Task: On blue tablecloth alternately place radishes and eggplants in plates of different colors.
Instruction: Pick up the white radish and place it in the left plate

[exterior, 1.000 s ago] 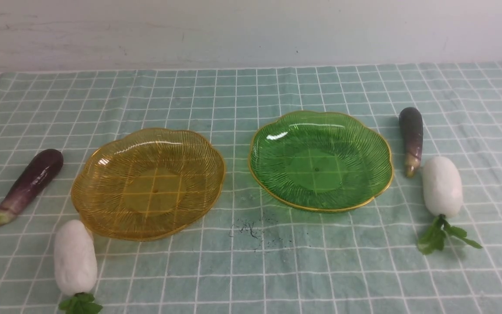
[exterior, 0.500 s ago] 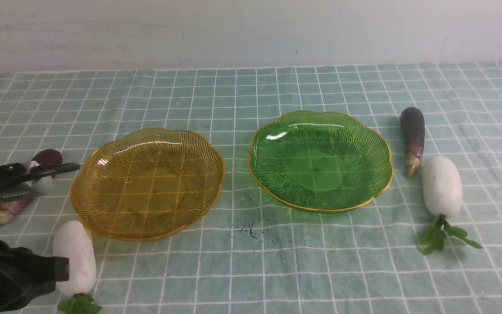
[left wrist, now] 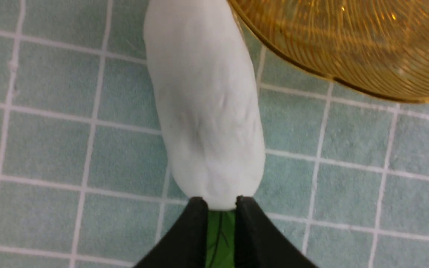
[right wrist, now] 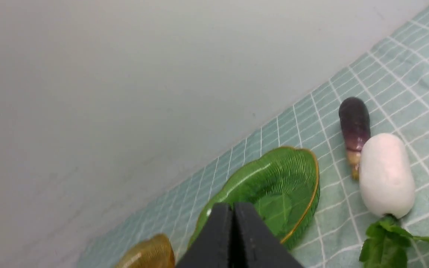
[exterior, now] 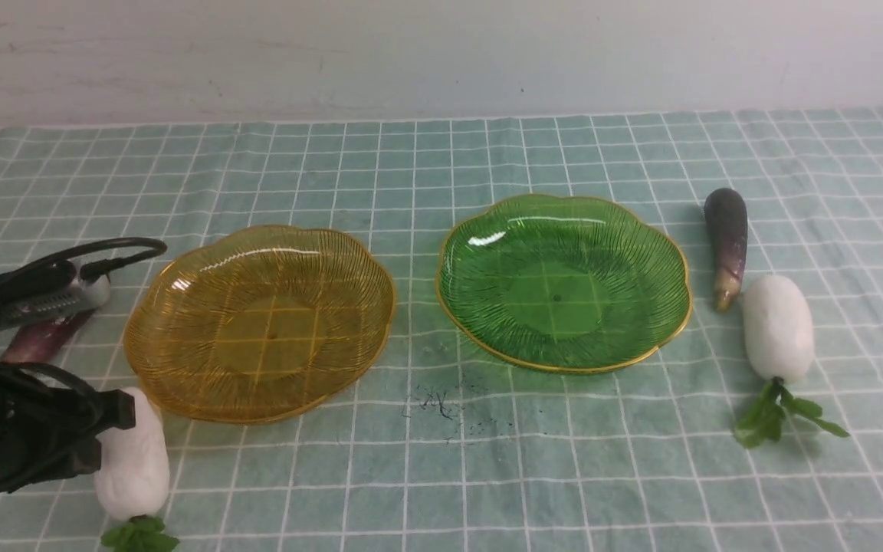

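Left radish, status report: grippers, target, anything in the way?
Left gripper slightly open at left radish, leafy end. Right gripper shut, holding nothing. Amber plate empty, rim close beside the radish.

Left of the yellow plate [exterior: 349, 253], the left arm [exterior: 12, 433] is showing bulky matte-black housing, a thin black cable [exterior: 127, 241] looping above a grey ribbed part [exterior: 54, 301]. The left gripper [left wrist: 221, 201] and right gripper [right wrist: 233, 205] are both showing smooth, black, tapering fingers.
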Tool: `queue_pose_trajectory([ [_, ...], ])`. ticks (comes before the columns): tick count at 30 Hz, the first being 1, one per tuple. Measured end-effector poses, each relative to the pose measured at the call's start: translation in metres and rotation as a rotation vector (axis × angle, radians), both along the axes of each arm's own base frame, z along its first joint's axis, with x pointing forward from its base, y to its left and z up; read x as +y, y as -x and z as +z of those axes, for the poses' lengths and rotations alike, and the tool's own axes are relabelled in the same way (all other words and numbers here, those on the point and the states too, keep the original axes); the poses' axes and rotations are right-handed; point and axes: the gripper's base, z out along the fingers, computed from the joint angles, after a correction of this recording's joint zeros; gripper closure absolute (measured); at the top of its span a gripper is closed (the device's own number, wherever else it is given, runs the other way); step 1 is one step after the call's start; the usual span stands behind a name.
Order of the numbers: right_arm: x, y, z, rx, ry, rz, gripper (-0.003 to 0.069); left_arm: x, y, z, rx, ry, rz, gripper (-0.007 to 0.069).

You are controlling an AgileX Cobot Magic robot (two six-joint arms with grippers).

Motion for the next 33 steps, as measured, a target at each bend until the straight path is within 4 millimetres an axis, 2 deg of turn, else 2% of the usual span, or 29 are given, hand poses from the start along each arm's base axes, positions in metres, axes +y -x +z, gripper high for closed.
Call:
queue_pose_trajectory([
  [4,0.006,-0.015,0.026,0.120,0.168,0.093,0.0673,0.001,-0.011,-0.011,0.028,0.007,0.007,0.0302],
  [8,0.010,-0.042,0.047,0.240,0.275,0.180,0.0673,0.002,-0.021,-0.027,0.066,0.007,0.013,0.0044],
  [11,0.012,-0.066,0.050,0.348,0.298,0.223,0.0673,0.003,-0.031,-0.041,0.072,0.004,0.022,-0.0038],
  [14,0.012,-0.088,0.051,0.458,0.352,0.271,0.0673,0.004,-0.038,-0.057,0.099,0.002,0.028,-0.0037],
  [16,0.011,-0.100,0.053,0.514,0.398,0.292,0.0673,0.004,-0.040,-0.064,0.124,0.005,0.030,-0.0008],
  [18,0.008,-0.114,0.053,0.571,0.449,0.303,0.0673,0.004,-0.040,-0.068,0.143,0.011,0.039,0.0078],
  [19,0.007,-0.121,0.054,0.599,0.468,0.302,0.0673,0.004,-0.039,-0.068,0.151,0.015,0.043,0.0161],
  [20,0.005,-0.129,0.054,0.624,0.482,0.294,0.0673,0.003,-0.039,-0.068,0.155,0.016,0.043,0.0183],
  [22,0.002,-0.140,0.055,0.661,0.502,0.275,0.0673,0.003,-0.036,-0.067,0.176,0.019,0.041,0.0177],
  [28,-0.008,-0.179,0.049,0.774,0.520,0.203,0.0673,0.003,-0.023,-0.046,0.188,-0.005,0.005,0.0177],
  [30,-0.013,-0.192,0.044,0.813,0.497,0.174,0.0673,0.003,-0.019,-0.030,0.123,-0.013,0.003,0.0177],
  [31,-0.014,-0.193,0.042,0.823,0.494,0.172,0.0673,0.003,-0.018,-0.027,0.114,-0.013,0.003,0.0177],
  [33,-0.021,-0.209,0.032,0.871,0.465,0.146,0.0673,0.002,-0.016,-0.006,0.029,-0.013,0.001,0.0177],
])
